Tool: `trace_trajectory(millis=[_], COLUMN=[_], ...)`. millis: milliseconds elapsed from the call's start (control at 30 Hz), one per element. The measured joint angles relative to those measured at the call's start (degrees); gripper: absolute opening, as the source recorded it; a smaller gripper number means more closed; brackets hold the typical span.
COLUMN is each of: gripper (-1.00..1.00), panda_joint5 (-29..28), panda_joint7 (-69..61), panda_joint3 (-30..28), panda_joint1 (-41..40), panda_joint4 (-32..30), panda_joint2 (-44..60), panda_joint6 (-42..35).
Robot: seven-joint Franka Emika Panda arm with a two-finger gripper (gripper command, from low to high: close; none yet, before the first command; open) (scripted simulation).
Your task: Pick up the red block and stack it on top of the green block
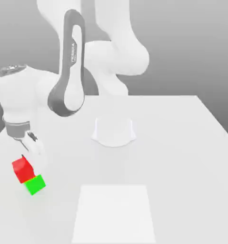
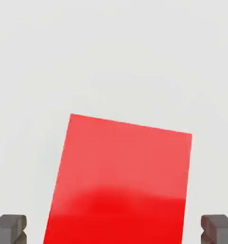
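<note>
red block (image 1: 22, 169): lower left of the exterior frame, sitting on the green block (image 1: 35, 184), offset up and to the exterior view's left, tilted a little
green block: part of its top covered by red, rest visible
gripper (image 1: 34, 146): just above the red block, jaws spread wide, holding nothing
fingertips (image 2: 9, 228): hand view has one dark tip either side of the red block, both clear of its faces, both cut off by the frame edge
table (image 1: 182, 157): white, paler rectangular patch at lower centre of the exterior frame
arm: upper links cropped at the top of the exterior frame
</note>
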Motion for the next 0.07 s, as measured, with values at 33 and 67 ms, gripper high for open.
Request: trace_trajectory(millis=[33, 67], gripper=[1.00, 1.00], panda_joint5=[-1.3, -2.6], panda_joint7=[1.0, 1.8], panda_joint3=[0.1, 0.3], panda_joint1=[-0.4, -0.8], panda_joint4=[-0.1, -0.2], panda_joint2=[-2.0, -3.9], panda_joint6=[-1.8, -3.6])
